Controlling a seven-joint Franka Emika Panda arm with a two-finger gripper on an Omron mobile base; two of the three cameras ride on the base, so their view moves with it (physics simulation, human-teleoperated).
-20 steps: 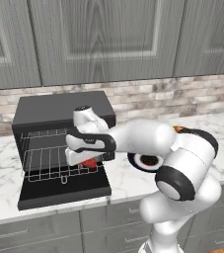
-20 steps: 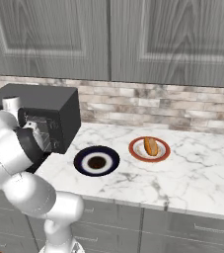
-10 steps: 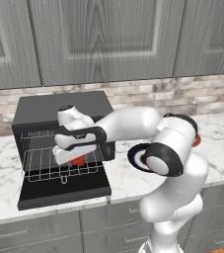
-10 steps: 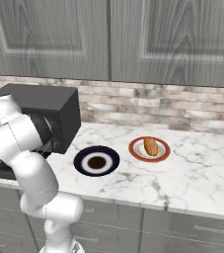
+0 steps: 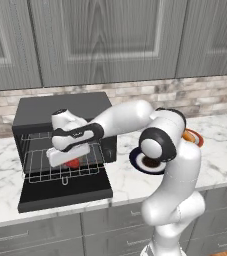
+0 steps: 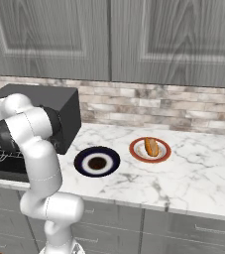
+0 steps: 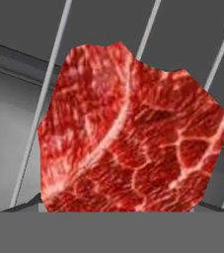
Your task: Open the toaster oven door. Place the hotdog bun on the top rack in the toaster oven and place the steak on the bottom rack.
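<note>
marble counter [image 5: 0, 170] holds the open toaster oven [image 5: 60, 112]; the gripper [image 5: 71, 161] clamps the steak [image 7: 128, 133] above its pulled-out rack [image 5: 40, 162].

**Three cameras, one counter**

The left base view looks forward and down from behind the arm, which rises at lower right; the toaster oven [image 5: 65, 145] sits left of centre. The right base view faces the same counter [image 6: 193, 168] from the other side, arm at lower left, oven at the left edge. Both share the dark plate [image 5: 137, 160]. The hand view sits very close over the steak [image 7: 130, 131] and rack wires [image 7: 49, 94].
</note>
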